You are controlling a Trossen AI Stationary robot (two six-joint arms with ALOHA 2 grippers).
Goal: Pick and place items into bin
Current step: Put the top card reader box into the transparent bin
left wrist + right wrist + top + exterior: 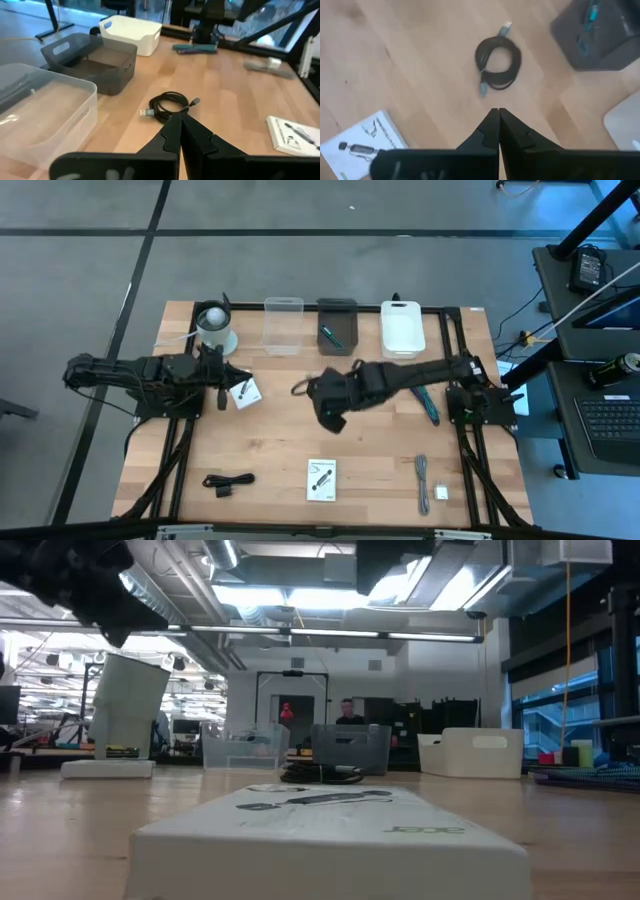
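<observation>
The right gripper (pixel 498 117) is seen closed with nothing between its fingers, held above the middle of the wooden table (pixel 280 440). Just in front of it a black coiled cable (pixel 497 62) lies flat on the wood, not touched by the fingers. The same cable is seen in the left wrist view beyond the left gripper (pixel 181 122), which is also closed and empty; this arm is placed at the left side of the table, beside a white printed card (pixel 245 393).

Three bins are lined up along the far edge: a clear bin (pixel 283 326), a dark grey bin (pixel 337 308) and a white bin (pixel 402 328). Inside the grey bin a teal pen-like item (pixel 331 335) is seen. A whitish round cup (pixel 215 328) stands to the left of the clear bin.

Near the front edge are found a second black cable (pixel 228 481), a white packet (pixel 321 479) and a grey cable (pixel 423 478) with a small white block (pixel 441 492) beside it. A bundled teal and purple cable lies partly hidden under the right arm.
</observation>
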